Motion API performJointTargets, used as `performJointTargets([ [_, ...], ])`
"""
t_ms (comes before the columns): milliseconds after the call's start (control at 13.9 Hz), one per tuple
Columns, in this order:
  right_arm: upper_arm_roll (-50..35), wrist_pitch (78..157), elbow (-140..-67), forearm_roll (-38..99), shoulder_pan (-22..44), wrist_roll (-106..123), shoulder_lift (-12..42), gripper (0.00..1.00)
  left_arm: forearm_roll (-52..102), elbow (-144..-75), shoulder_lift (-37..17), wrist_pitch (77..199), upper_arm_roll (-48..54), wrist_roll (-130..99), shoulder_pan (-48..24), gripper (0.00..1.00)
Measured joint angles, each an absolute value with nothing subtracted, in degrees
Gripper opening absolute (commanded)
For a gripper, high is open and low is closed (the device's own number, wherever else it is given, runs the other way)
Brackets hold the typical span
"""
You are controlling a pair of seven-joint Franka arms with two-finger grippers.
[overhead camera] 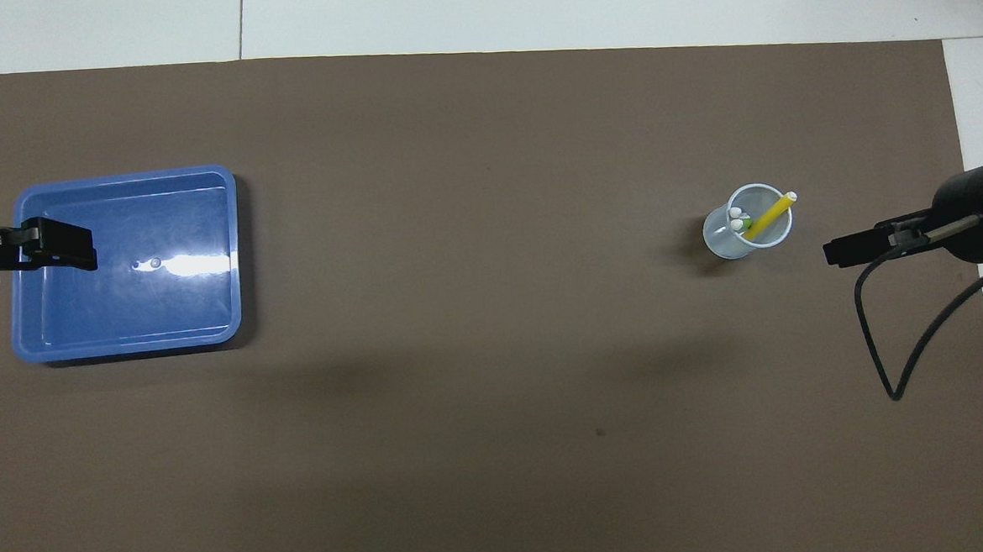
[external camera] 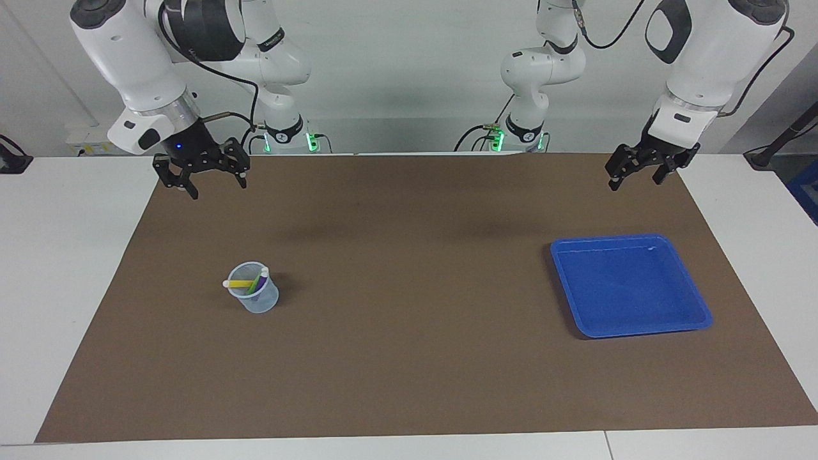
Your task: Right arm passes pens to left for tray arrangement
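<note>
Pens (external camera: pixel 248 282) stand in a cup (external camera: pixel 257 298) toward the right arm's end of the worktop (external camera: pixel 409 358), so the right end effector (external camera: pixel 214 183), fingers apart, should descend straight over the yellow one while the left end effector (external camera: pixel 636 180), also apart, waits above the bare tray (external camera: pixel 664 326).

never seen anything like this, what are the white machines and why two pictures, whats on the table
These are two white robot arms at one table, each ending in a black pincer. One picture faces them from across the table; the other looks steeply down from above their own end, so the sides swap between them.

On the brown mat lie two things: a small clear cup holding three pens (yellow, green, purple), toward the right arm's end, and a bare blue tray toward the left arm's end.

The right pincer, the one with a small blue light, hangs open in the air. The left pincer also hangs open. Neither holds anything; both arms wait.
</note>
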State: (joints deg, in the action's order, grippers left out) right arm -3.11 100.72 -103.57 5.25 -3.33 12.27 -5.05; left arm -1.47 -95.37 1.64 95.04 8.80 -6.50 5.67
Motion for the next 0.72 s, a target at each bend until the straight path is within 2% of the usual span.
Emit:
performJointTargets([
  [721, -3.2, 98.25, -103.42, 2.78, -3.27, 12.14, -5.42, 1.0, -1.47, -95.37, 1.64, 95.04, 8.8, -6.5, 5.67, 1.0],
])
